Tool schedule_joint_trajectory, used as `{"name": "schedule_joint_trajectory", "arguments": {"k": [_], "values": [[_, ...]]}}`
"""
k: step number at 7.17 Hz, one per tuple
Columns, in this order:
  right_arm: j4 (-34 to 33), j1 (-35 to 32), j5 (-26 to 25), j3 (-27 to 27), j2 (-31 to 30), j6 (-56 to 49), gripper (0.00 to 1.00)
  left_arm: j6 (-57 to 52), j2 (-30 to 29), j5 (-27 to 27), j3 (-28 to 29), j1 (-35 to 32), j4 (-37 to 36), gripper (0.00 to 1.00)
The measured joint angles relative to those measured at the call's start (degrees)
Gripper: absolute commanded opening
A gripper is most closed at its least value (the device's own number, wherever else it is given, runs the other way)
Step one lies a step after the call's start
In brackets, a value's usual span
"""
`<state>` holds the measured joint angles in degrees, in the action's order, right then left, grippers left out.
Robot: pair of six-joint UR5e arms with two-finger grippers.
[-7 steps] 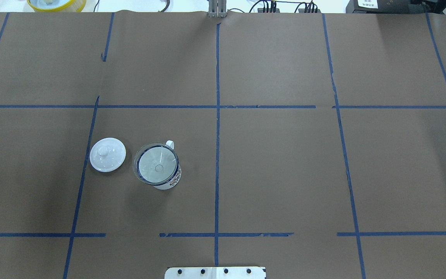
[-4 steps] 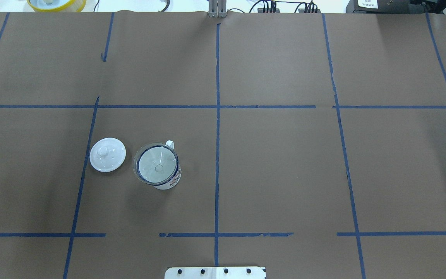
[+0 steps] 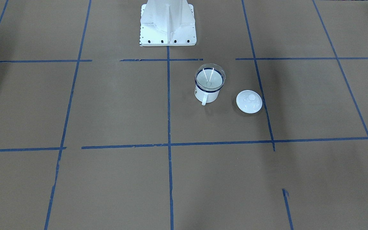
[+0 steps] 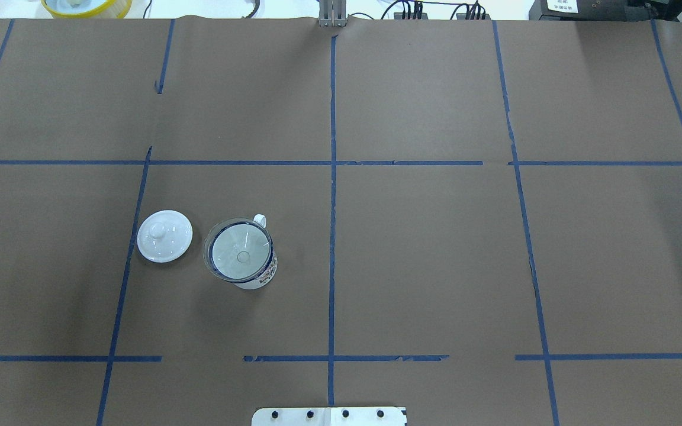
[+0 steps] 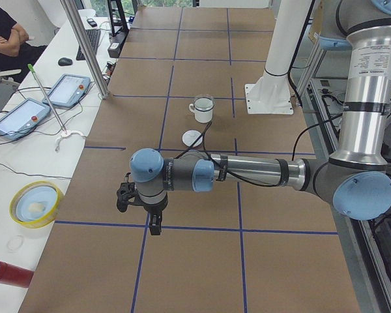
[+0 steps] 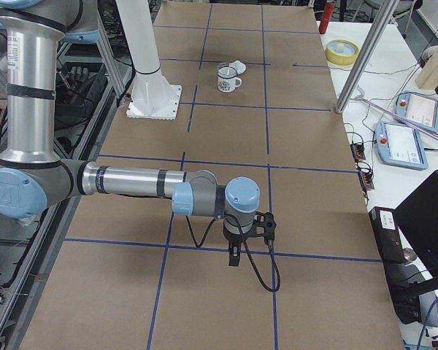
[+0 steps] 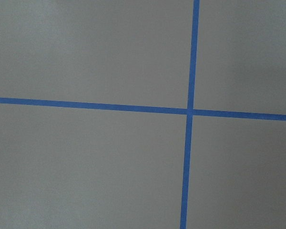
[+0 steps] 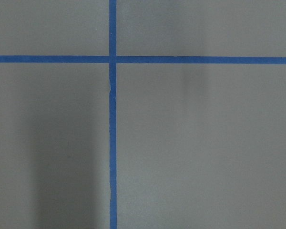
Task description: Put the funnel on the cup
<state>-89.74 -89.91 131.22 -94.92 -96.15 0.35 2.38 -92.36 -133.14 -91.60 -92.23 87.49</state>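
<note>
The small clear plastic funnel (image 4: 239,253) sits in the mouth of the white enamel mug with dark blue rim (image 4: 260,280), beside a white domed lid (image 4: 164,235), so placement appears complete, while the left gripper (image 5: 155,225) and right gripper (image 6: 233,257) hang well apart, their jaw state impossible to tell.

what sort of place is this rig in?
Probably a robotics lab cell for recording manipulation runs: a paper-covered table gridded with blue tape, teach pendants beside it, and an operator seated nearby.
</note>
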Motion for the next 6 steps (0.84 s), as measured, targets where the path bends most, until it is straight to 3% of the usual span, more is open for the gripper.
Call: {"name": "schedule_joint_trajectory", "arguments": {"k": [6], "values": [[0.0,0.0,0.0,0.0,0.0,0.0,1.0,0.0,-0.13,-0.01,-0.46,0.03,-2.31,1.0]]}}
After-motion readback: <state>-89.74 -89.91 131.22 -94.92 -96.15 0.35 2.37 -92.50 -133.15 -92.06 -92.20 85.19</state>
